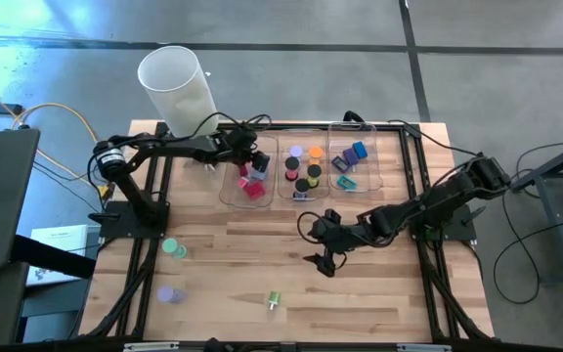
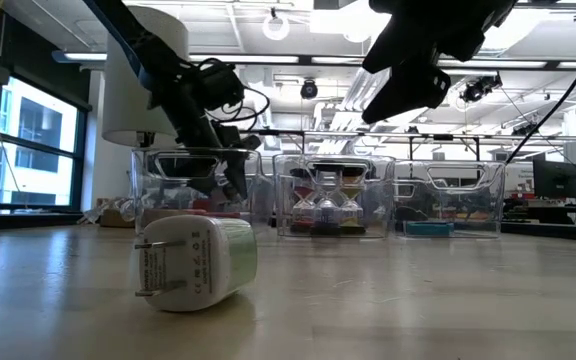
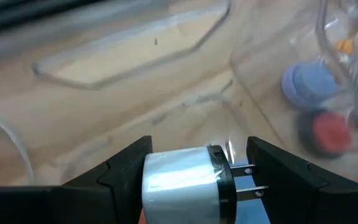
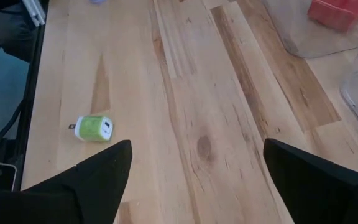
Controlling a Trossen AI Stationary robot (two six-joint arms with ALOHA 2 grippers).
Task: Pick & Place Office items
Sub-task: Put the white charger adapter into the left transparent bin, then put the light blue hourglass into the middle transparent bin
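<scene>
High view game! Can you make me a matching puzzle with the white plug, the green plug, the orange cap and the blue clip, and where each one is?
Things:
1. white plug
2. green plug
3. orange cap
4. blue clip

Places:
A. in the middle tray
B. between the fingers of the left end effector
C. in the right tray
D. lying loose on the table

Pairs: 1-B, 2-D, 3-A, 4-C

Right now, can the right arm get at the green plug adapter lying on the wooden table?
Probably yes: the right end effector is open and holds nothing, with only bare wood between it and the green plug adapter.
</scene>
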